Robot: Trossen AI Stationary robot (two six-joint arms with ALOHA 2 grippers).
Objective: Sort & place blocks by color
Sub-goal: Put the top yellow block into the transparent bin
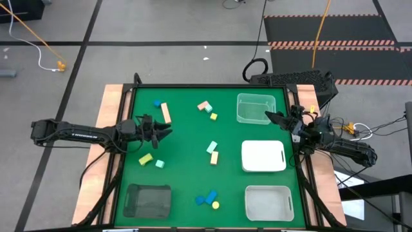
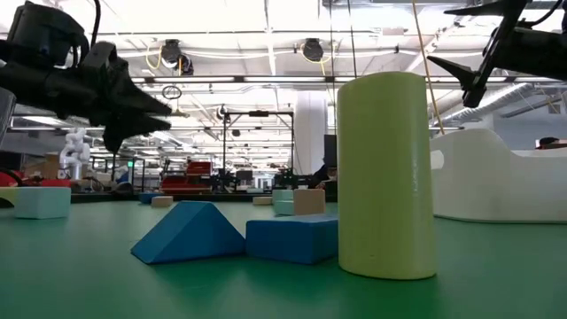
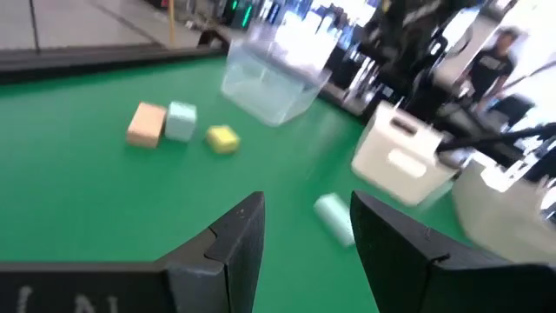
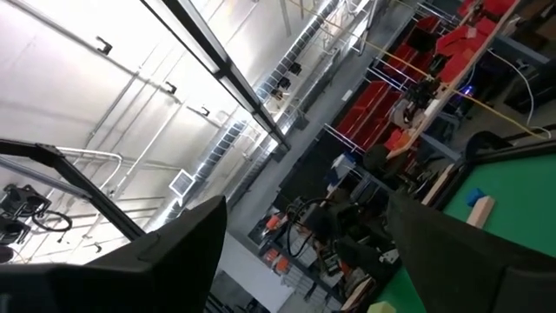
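Progress: no sorting was done; all four trays (image 1: pixel 255 107) looked empty.
Blocks (image 1: pixel 211 151): they lay loose across the mat (image 1: pixel 187 148).
Left gripper (image 1: pixel 165 131): spread apart, empty, above the mat's left side.
Right gripper (image 1: pixel 271 116): spread apart, empty, by the clear tray.
Left to do: everything, seemingly.

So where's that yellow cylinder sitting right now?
From above, the yellow cylinder stands at the table's near edge, about midway across, right beside two blue blocks and between the dark tray and a clear tray.
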